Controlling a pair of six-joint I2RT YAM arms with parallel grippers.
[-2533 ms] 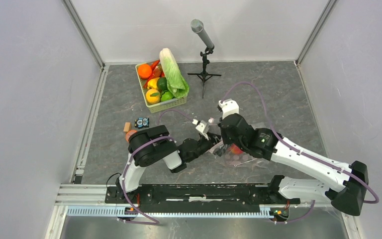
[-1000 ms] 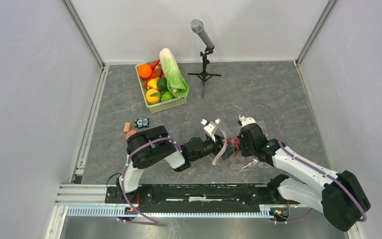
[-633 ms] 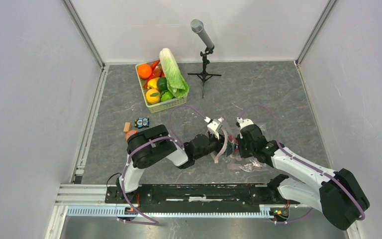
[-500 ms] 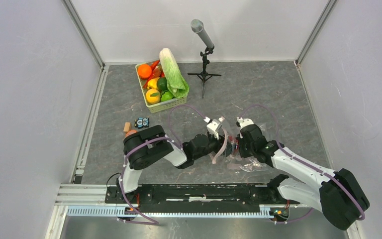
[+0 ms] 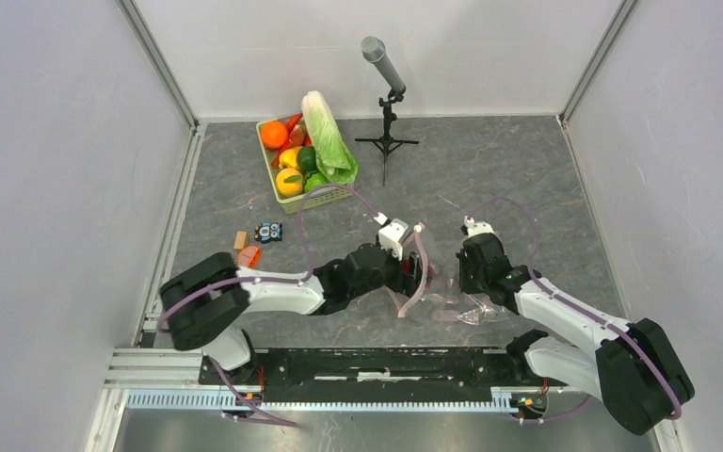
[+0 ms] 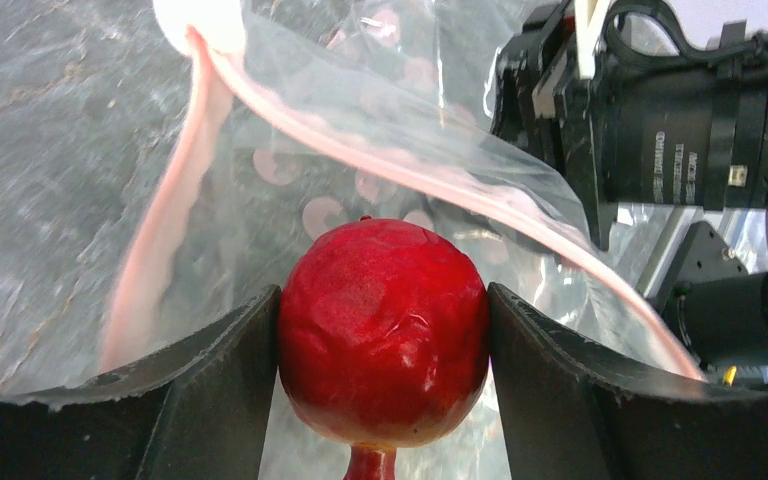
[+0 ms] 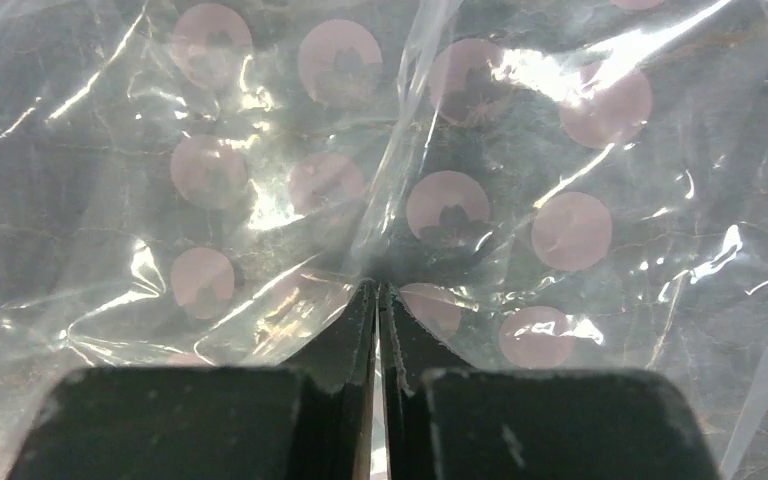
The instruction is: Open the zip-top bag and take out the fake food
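The left gripper [image 6: 380, 300] clamps the red fake food [image 6: 384, 340] inside the zip-top bag [image 6: 380, 170], at its open mouth. The right gripper [image 7: 377, 292] pinches the bag's film.

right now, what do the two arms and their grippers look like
Both the left arm and the right arm have white links between bulky black joint housings, each with a thin lilac cable looping alongside. The left gripper and right gripper have matte black fingers. A black housing on the right arm carries small white lettering.
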